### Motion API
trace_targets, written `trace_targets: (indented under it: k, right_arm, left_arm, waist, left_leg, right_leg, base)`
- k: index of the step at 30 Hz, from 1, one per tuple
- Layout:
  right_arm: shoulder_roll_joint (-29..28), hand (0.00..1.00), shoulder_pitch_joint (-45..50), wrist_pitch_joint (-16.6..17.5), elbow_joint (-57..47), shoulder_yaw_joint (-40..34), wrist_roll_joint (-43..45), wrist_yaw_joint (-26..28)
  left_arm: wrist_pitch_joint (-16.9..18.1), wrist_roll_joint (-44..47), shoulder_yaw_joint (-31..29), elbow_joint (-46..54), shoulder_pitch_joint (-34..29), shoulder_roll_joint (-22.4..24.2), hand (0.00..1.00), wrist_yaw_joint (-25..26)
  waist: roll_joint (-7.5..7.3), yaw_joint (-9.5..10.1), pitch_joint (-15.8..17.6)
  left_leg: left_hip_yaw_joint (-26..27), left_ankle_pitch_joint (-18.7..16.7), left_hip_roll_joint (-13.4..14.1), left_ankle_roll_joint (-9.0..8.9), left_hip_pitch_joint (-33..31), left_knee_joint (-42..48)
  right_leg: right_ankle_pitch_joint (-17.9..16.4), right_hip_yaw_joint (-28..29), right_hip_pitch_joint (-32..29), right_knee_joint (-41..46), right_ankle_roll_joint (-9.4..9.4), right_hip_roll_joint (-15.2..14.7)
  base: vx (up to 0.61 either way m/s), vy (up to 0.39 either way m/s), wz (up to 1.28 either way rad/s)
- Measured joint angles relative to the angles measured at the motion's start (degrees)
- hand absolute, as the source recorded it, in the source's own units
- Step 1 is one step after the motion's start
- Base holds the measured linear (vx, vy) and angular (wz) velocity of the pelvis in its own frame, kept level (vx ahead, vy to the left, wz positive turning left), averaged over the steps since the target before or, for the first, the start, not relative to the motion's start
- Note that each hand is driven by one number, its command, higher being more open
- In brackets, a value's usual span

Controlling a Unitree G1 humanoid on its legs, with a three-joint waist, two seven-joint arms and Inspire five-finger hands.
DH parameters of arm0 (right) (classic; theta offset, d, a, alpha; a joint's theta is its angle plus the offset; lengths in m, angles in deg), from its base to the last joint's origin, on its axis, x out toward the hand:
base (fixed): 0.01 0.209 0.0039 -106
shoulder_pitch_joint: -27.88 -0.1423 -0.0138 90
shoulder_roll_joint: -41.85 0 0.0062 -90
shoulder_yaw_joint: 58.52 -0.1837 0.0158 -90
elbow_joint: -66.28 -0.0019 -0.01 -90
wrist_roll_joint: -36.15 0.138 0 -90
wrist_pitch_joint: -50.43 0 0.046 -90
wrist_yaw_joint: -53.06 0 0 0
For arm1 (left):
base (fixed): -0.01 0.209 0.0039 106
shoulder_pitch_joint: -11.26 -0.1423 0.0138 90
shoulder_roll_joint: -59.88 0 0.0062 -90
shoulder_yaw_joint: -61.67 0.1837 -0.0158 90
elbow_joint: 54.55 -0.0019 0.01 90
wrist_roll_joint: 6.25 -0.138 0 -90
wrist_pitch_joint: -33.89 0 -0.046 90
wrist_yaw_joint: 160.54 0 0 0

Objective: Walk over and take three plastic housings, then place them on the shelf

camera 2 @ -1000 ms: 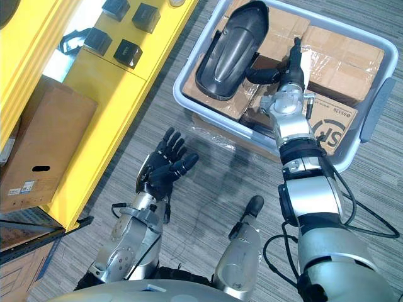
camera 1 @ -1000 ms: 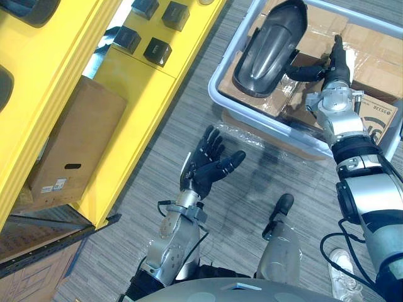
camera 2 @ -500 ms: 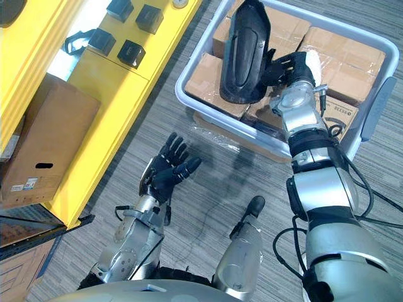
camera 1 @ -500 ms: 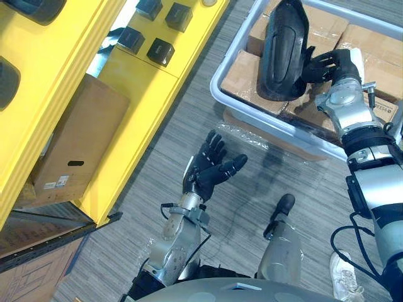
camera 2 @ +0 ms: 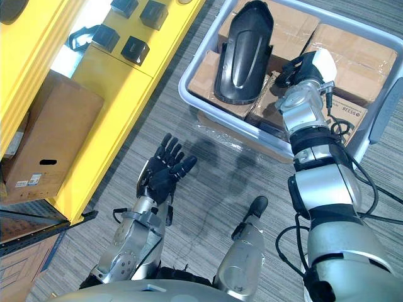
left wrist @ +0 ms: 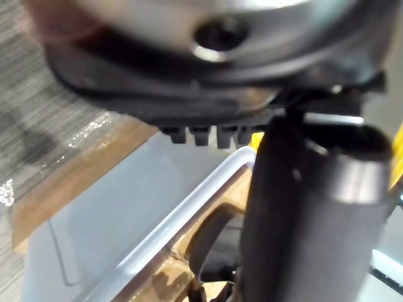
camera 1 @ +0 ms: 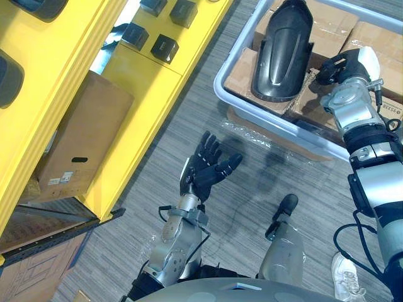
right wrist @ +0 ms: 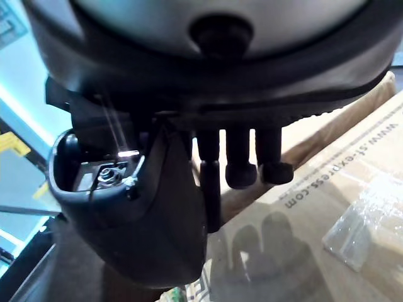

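The plastic housing [camera 1: 283, 53] is seen lying in the grey bin [camera 1: 217, 82], rested on the cardboard boxes [camera 1: 371, 38] packed inside it, hump side up, its narrow end pointed away from the robot. No housing is held, and the one in the bin is judged not to be taken yet.

The right robot hand [camera 1: 345, 69] is held over the boxes just beside the housing's long edge, fingers curled in and nothing between them; whether the fingertips brush that edge cannot be told. The left robot hand [camera 1: 203, 173] is hung over the carpeted floor [camera 1: 252, 182], fingers straight and spread, palm empty, well apart from the bin.

The yellow shelf [camera 1: 145, 82] is stood off to the robot's left, with small black boxes [camera 1: 165, 47] set on it and a brown carton [camera 1: 82, 145] tucked underneath.

Now the handling. The housing is judged to be a stiff moulded shell, light for its bulk and not fragile. Its glossy, rounded back is likely to be slippery, so a squeeze across the hump would probably slide off. A better hold is expected at the thin long edge nearest the right robot hand: fingers hooked under the rim, thumb pressed on top. Being long, it may be tipped if it is taken far from its middle.

As for writing: black lettering and a round mark are seen on the box [camera 1: 393, 110] by the right wrist, and a white label [camera 1: 58, 180] on the carton. Neither is read out.
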Motion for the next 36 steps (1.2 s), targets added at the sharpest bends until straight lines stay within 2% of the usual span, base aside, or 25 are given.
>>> trace_targets:
  k: [3,4,8,10,16,19,23,26,36]
  right_arm:
    - [0.26,0.00,-0.09,0.58,-0.83,0.00,-3.25,-0.92]
    - [0.69,1.00,-0.07,0.69,-2.37,0.00,-4.57,-1.31]
    - [3.89,1.00,-0.02,1.97,-7.88,-0.04,-6.39,-3.77]
    - [4.93,1.00,0.02,3.81,-12.88,-1.06,-6.01,-7.79]
    - [4.20,1.00,1.88,9.69,-25.85,-3.79,-6.08,-15.50]
    - [1.78,1.00,3.79,11.63,-29.58,-4.75,-6.07,-16.43]
    - [-2.93,1.00,7.76,11.64,-29.58,-4.74,-6.06,-15.50]
    - [-5.39,1.00,8.13,11.12,-25.90,-4.70,-6.03,-14.54]
    - [-7.17,1.00,8.31,8.84,-18.40,-4.59,-6.00,-12.43]
  left_arm:
    - [1.11,-0.06,-0.37,0.29,-0.67,-0.01,1.00,-0.68]
    - [1.39,-0.03,-0.63,0.86,-0.97,-0.04,1.00,-0.69]
    - [1.39,1.44,-1.15,4.03,-1.28,-0.34,1.00,-0.74]
    - [1.46,2.02,-1.58,6.35,-1.41,-0.81,1.00,-0.82]
    - [1.40,1.99,-2.76,6.92,-1.40,-1.10,1.00,-0.94]
    - [1.40,1.99,-2.81,6.88,-1.39,-1.42,1.00,-0.94]
    - [1.40,1.70,-2.44,6.33,-1.21,-1.52,1.00,-0.55]
    - [1.41,1.64,-1.93,4.28,-0.20,-1.43,1.00,0.01]
    - [1.46,1.54,-0.94,1.38,1.07,-0.95,1.00,2.61]
  waist:
    - [0.10,-0.53,-0.07]
    - [0.10,-1.11,-0.07]
    - [0.09,-1.88,-0.06]
    - [0.07,-2.55,-0.05]
    - [-0.01,-2.78,0.00]
    - [-0.27,-2.79,0.07]
    - [-0.43,-2.36,0.15]
    - [-0.43,-1.52,0.15]
    - [-0.42,0.12,0.14]
  left_leg:
    - [0.53,0.03,0.01,0.00,0.54,-0.19]
    - [0.54,0.03,0.02,0.00,0.56,-0.20]
    - [0.95,0.00,0.15,-0.02,1.34,-0.37]
    - [1.02,-0.14,0.57,-0.21,1.55,-0.33]
    - [2.01,-0.46,1.82,-0.59,1.94,-0.28]
    - [2.52,-0.79,1.83,-0.58,2.24,-0.12]
    - [2.71,-1.04,1.83,-0.50,2.24,0.06]
    - [2.77,-1.03,1.82,-0.50,1.79,0.09]
    - [1.85,-0.94,1.38,-0.36,-0.36,0.53]
  right_leg:
    - [0.00,0.52,0.03,0.00,0.00,0.00]
    - [0.01,0.53,0.04,-0.01,-0.01,0.00]
    - [0.20,0.80,0.60,-0.37,-0.11,0.15]
    - [0.33,0.91,0.85,-0.62,-0.28,0.59]
    - [0.84,1.95,0.71,-1.65,-0.65,2.05]
    - [0.84,2.44,0.67,-1.65,-0.65,2.05]
    - [0.84,2.60,0.56,-1.64,-0.65,2.05]
    - [0.84,2.73,-0.11,-1.44,-0.65,2.05]
    - [0.80,2.10,-1.42,-1.15,-0.62,1.59]
  base:
    - [0.00,-0.008,-0.06]
    - [0.00,0.000,0.00]
    - [-0.01,-0.012,-0.05]
    - [-0.01,-0.015,-0.06]
    - [0.00,-0.025,-0.13]
    - [0.01,-0.003,-0.08]
    - [0.00,-0.001,-0.02]
    - [0.00,0.000,0.00]
    - [0.00,-0.002,0.04]
